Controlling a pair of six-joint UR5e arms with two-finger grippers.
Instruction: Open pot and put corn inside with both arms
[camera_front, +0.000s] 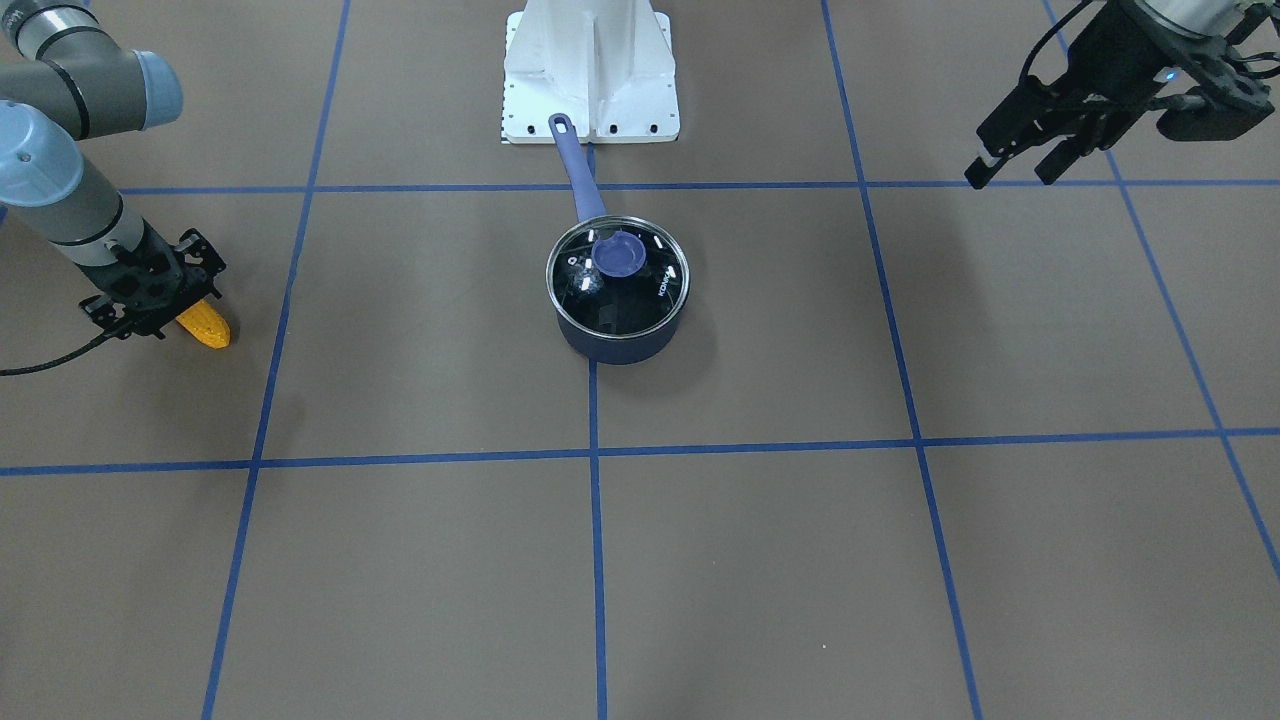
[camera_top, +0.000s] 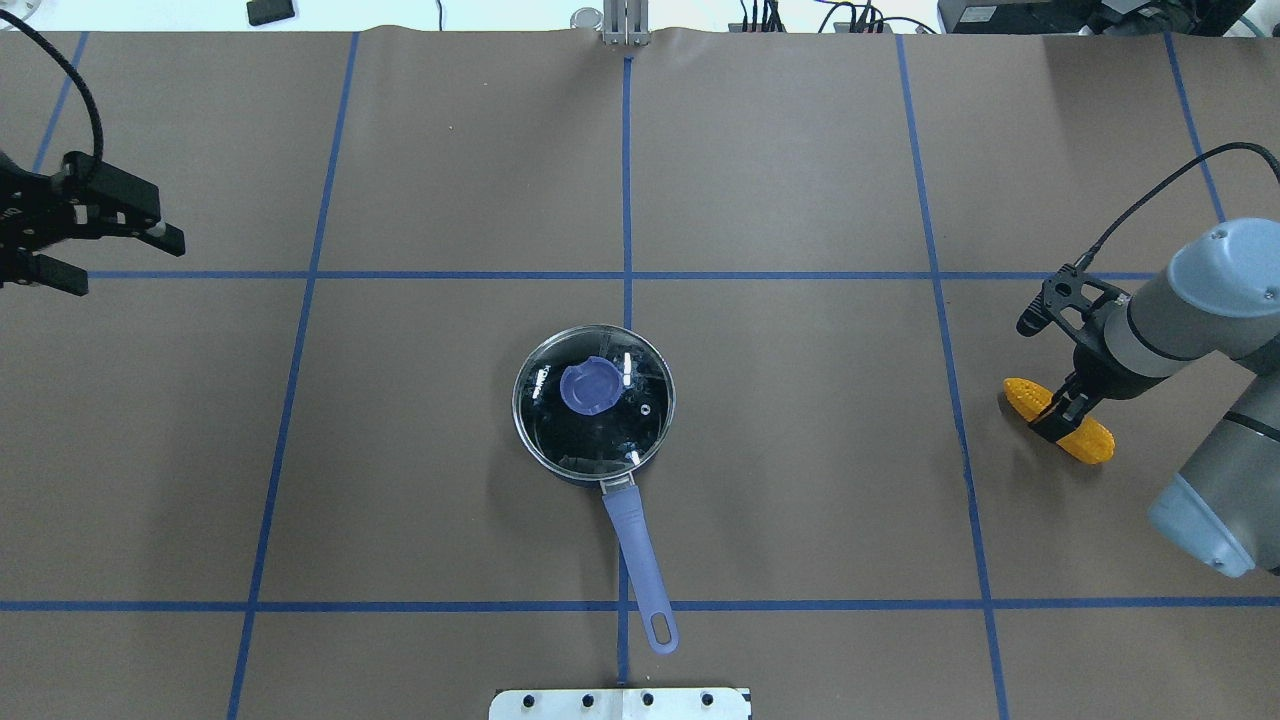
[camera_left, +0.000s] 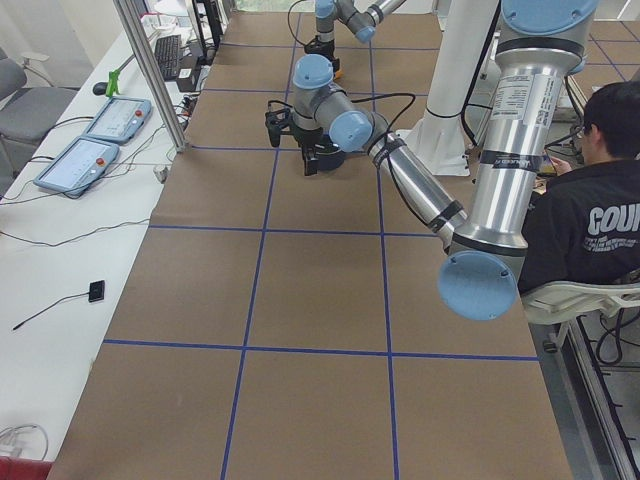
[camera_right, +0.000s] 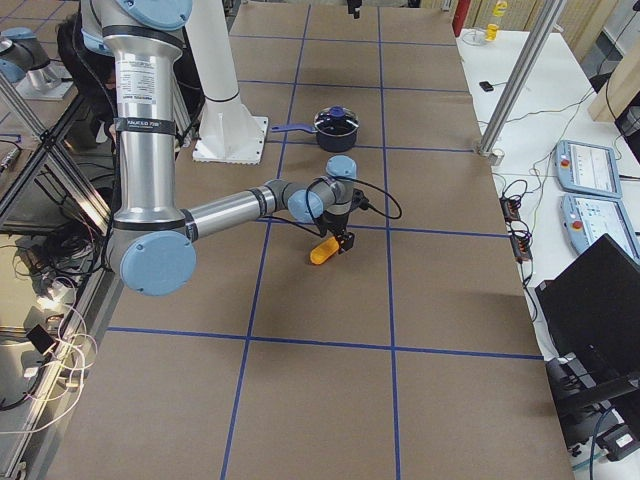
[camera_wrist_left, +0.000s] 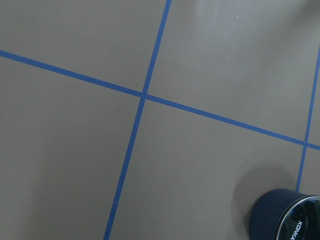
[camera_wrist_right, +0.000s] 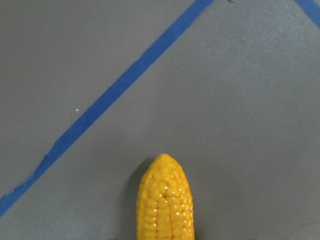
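Corn (camera_top: 1088, 441) lies flat on the brown tabletop (camera_top: 800, 400) at the robot's far right, well apart from the pot (camera_front: 615, 345), tapered tip pointing toward the table's centre. Right gripper (camera_top: 1052, 415) is down over the cob's middle, fingers straddling it, one on each side. Cannot tell from any view if they are clamped on the corn or just around it; the cob looks to be resting on the tabletop. Right wrist view shows only the corn tip and a blue tape line (camera_wrist_right: 125, 80), no fingers in sight. Pot sits mid-table on the centre tape line, glass lid (camera_top: 600, 445) on it, blue knob (camera_top: 588, 387) on top. Long blue handle (camera_top: 635, 545) points to the near side, toward the white robot base plate (camera_front: 590, 70). Left gripper (camera_front: 1010, 176) hangs above the tabletop at the far left, well apart from the pot, fingers spread apart and holding nothing. Left wrist view catches just the pot's edge in its lower right corner, the rest bare tabletop with tape lines. A seated person (camera_left: 590, 220) in a black top shows at the right edge of the left side view.
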